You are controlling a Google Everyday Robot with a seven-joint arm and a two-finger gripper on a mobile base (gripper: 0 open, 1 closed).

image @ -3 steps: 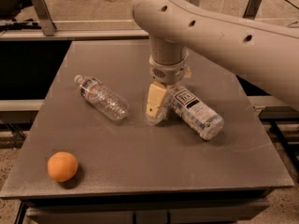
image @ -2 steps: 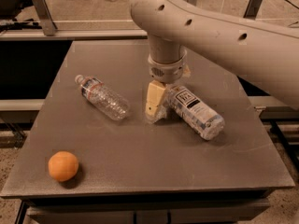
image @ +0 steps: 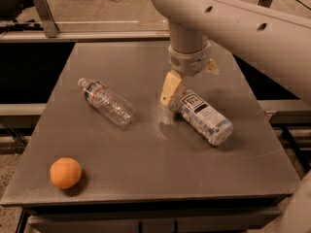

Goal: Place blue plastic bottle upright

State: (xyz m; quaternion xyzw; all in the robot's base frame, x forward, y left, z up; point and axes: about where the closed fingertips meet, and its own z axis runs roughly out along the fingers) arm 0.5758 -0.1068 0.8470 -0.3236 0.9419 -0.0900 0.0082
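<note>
Spanning the view, the surface (image: 146, 178) carries the blue plastic bottle (image: 204, 118) lying flat right of centre, clear ribbed bottle (image: 106, 101) left of it, pincer (image: 176, 97) at the blue one's cap end, grip I cannot tell, orange (image: 65, 173) front-left.

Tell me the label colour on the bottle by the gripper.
White, black square logo, camera view; gripper at the cap end of the blue plastic bottle.

The jaws hang at the cap end of the blue plastic bottle (image: 204, 118) lying on its side
</note>
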